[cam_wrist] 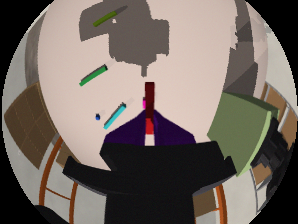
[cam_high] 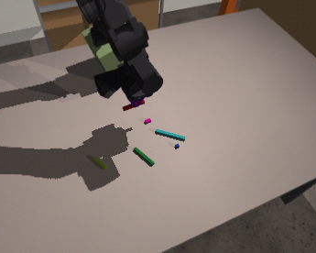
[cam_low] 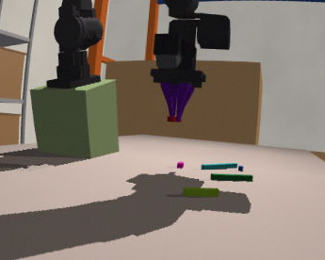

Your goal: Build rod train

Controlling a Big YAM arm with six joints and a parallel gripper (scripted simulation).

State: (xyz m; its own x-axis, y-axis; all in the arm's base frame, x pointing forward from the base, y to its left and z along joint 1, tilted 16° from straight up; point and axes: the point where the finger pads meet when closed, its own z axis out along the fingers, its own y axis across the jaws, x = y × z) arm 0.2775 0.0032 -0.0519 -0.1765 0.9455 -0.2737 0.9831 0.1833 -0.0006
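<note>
Red rod (cam_high: 127,108) (cam_low: 170,119) (cam_wrist: 149,95) is pinched between the tips of the purple jaws (cam_high: 136,103) (cam_low: 175,118), which are closed on it and hold it well above the counter (cam_high: 245,92) (cam_low: 276,226) (cam_wrist: 190,50). One end sticks out beyond the tips.

Lower down, the magenta rod (cam_high: 147,121) (cam_low: 180,165) (cam_wrist: 144,103) lies on the counter nearest the jaws; in the wrist view it peeks out beside the red one. Further out from the jaws is the turquoise rod (cam_high: 169,135) (cam_low: 219,166) (cam_wrist: 115,116), with the small blue rod (cam_high: 177,146) (cam_low: 240,168) (cam_wrist: 98,117) near it but apart. The green rod (cam_high: 144,157) (cam_low: 232,177) (cam_wrist: 93,75) lies slantwise to the turquoise one, apart from it. Farthest of the rods from the jaws is the lime rod (cam_high: 100,163) (cam_low: 201,192) (cam_wrist: 105,19), flat in the arm's shadow. No two rods touch, so neither the red and magenta pair nor the green and blue pair forms a train. Well off from the jaws, a pale green block (cam_high: 109,58) (cam_low: 64,122) (cam_wrist: 237,125) stands under the arm's base.
</note>
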